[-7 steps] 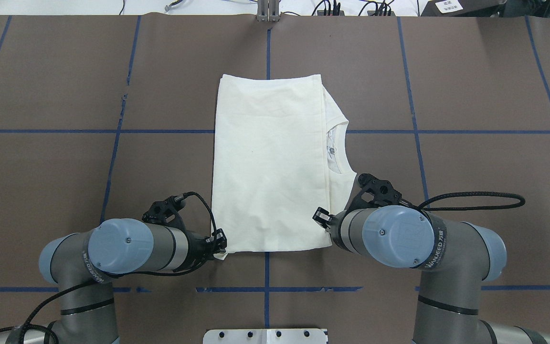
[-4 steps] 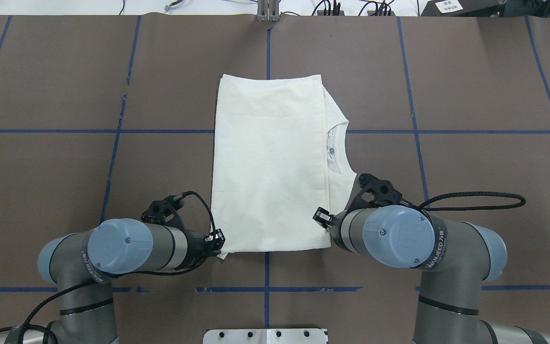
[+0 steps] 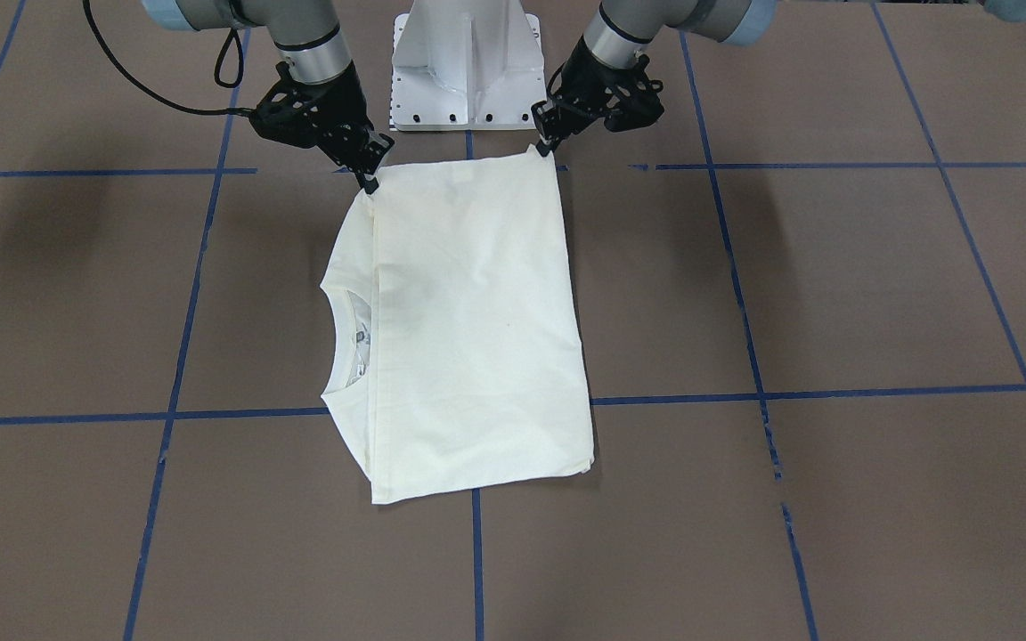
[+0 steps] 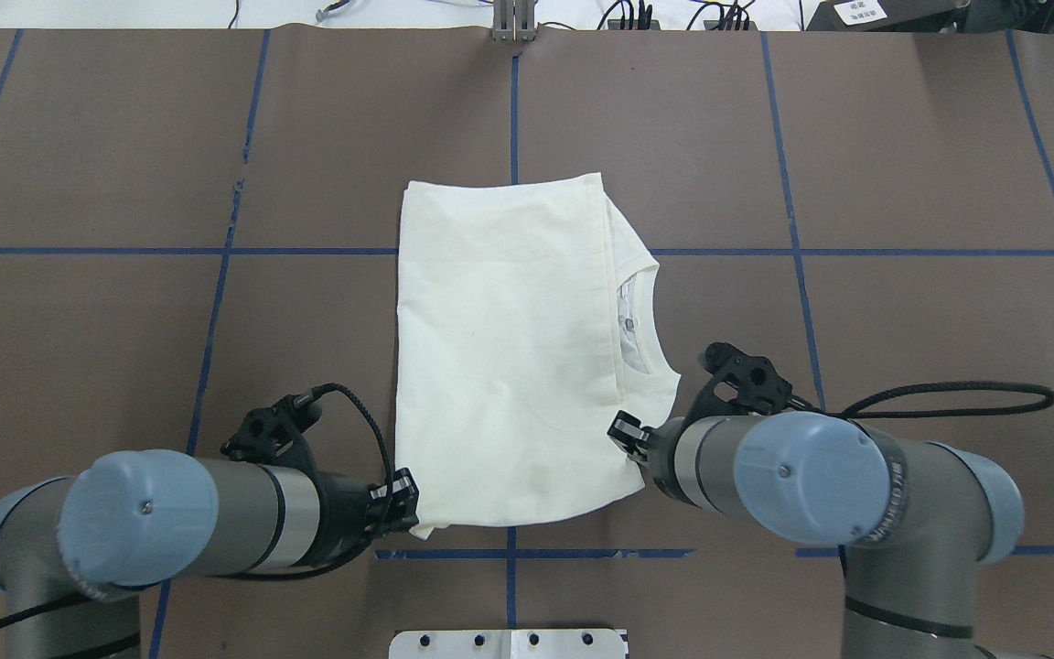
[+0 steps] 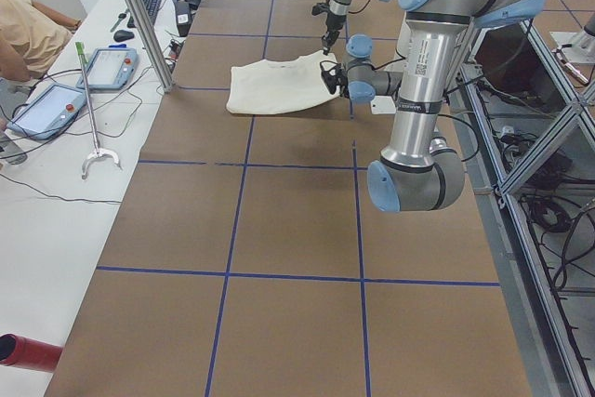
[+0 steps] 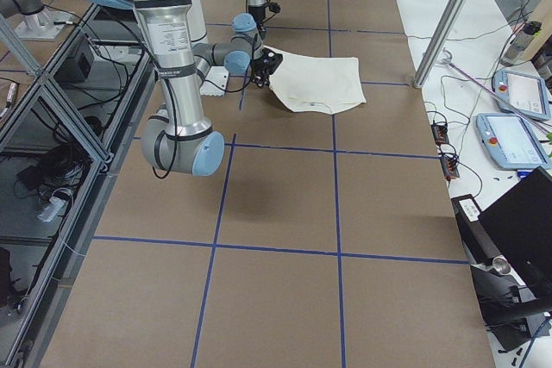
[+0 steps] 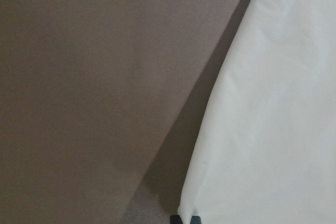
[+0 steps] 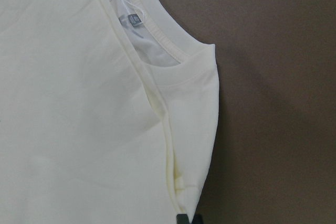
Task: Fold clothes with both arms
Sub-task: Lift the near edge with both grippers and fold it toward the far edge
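The clothes (image 4: pixel 500 357) are one cream T-shirt folded into a tall rectangle, plain side up, on the brown table. Its collar and label (image 4: pixel 629 320) peek out at the right fold. My left gripper (image 4: pixel 408 514) is shut on the near left corner. My right gripper (image 4: pixel 628 437) is shut on the near right corner by the shoulder. From the front, the near edge hangs lifted between the left gripper (image 3: pixel 541 150) and the right gripper (image 3: pixel 370 183). Each wrist view shows closed fingertips pinching cloth: left fingertips (image 7: pixel 181 219), right fingertips (image 8: pixel 181 219). The print is hidden.
The white pedestal base (image 4: pixel 509 642) stands just behind the shirt's near edge. A black cable loop (image 4: pixel 948 395) trails right of the right arm. Blue tape lines (image 4: pixel 856 252) grid the table. A person and teach pendants (image 5: pixel 56 104) sit beyond the table's far side.
Both arms have drawn back toward the base and risen, each holding its corner. The shirt has slid toward the robot, and its near edge is lifted.
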`<state>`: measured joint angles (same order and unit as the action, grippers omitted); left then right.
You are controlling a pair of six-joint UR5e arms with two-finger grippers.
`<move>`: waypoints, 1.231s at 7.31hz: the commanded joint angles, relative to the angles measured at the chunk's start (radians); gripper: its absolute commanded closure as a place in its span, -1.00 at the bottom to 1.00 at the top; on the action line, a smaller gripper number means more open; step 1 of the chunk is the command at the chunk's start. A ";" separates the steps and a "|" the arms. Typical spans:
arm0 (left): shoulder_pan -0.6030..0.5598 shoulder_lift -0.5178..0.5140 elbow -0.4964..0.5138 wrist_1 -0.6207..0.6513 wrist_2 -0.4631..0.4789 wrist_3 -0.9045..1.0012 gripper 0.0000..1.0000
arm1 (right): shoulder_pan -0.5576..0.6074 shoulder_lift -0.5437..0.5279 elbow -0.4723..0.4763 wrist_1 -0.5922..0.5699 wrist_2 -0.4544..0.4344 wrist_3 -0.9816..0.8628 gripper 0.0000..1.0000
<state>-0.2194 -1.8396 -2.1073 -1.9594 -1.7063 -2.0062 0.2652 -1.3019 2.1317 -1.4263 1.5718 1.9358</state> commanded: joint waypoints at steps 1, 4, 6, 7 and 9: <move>0.046 -0.019 -0.187 0.126 -0.002 -0.085 1.00 | -0.044 -0.117 0.239 0.000 -0.006 0.108 1.00; -0.180 -0.122 -0.012 0.201 -0.004 0.119 1.00 | 0.218 0.179 -0.094 0.004 0.084 0.042 1.00; -0.299 -0.208 0.160 0.168 -0.006 0.211 1.00 | 0.353 0.260 -0.287 0.015 0.178 -0.082 1.00; -0.357 -0.216 0.252 0.074 -0.007 0.254 1.00 | 0.376 0.330 -0.406 0.053 0.180 -0.080 1.00; -0.418 -0.271 0.447 -0.066 -0.007 0.285 1.00 | 0.391 0.407 -0.607 0.159 0.191 -0.080 1.00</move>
<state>-0.5968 -2.0721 -1.7756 -1.9466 -1.7133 -1.7444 0.6433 -0.9464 1.6534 -1.3292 1.7549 1.8585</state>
